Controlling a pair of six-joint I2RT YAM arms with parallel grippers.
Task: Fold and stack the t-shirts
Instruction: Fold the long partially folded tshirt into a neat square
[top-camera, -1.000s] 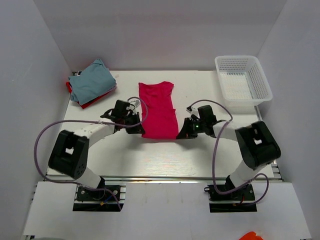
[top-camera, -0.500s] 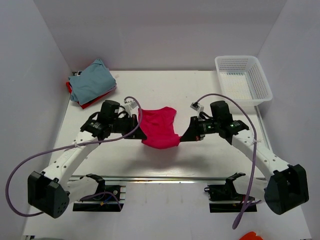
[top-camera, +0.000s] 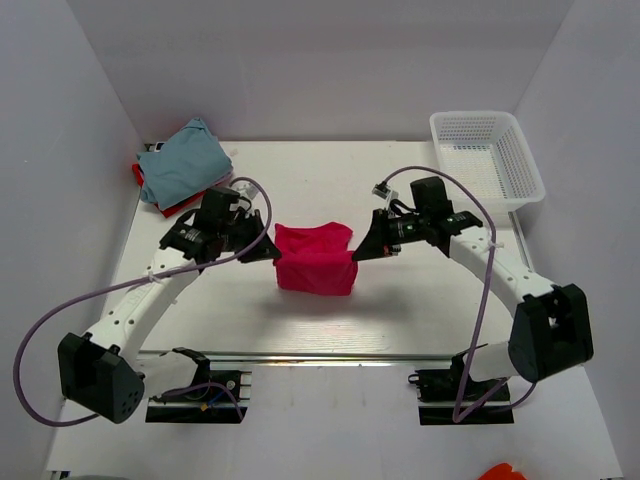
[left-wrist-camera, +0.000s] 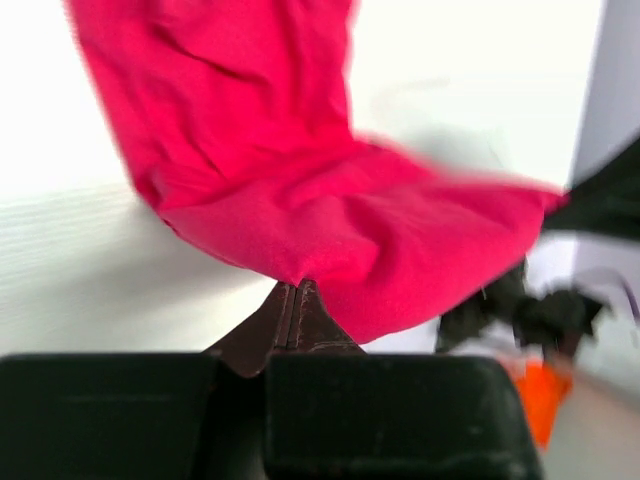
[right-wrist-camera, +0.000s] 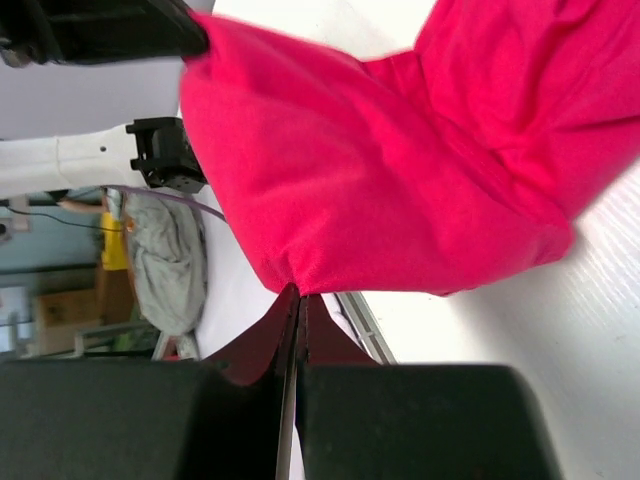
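Note:
The magenta-pink t-shirt (top-camera: 316, 260) hangs doubled over between my two grippers at mid-table, its lower part resting on the table. My left gripper (top-camera: 272, 246) is shut on its left corner; in the left wrist view the shut tips (left-wrist-camera: 295, 288) pinch the cloth (left-wrist-camera: 330, 190). My right gripper (top-camera: 360, 250) is shut on its right corner; in the right wrist view the tips (right-wrist-camera: 298, 292) pinch the cloth (right-wrist-camera: 400, 170). The light blue-grey t-shirt (top-camera: 183, 165) lies on the red t-shirt (top-camera: 180, 208) at the back left.
A white mesh basket (top-camera: 486, 165) stands at the back right. White walls close in the table (top-camera: 300, 320) on the left, back and right. Purple cables loop off both arms.
Both grippers have carried the pink shirt's near edge up and toward the back, folding it over itself; a second ago it lay flat and long.

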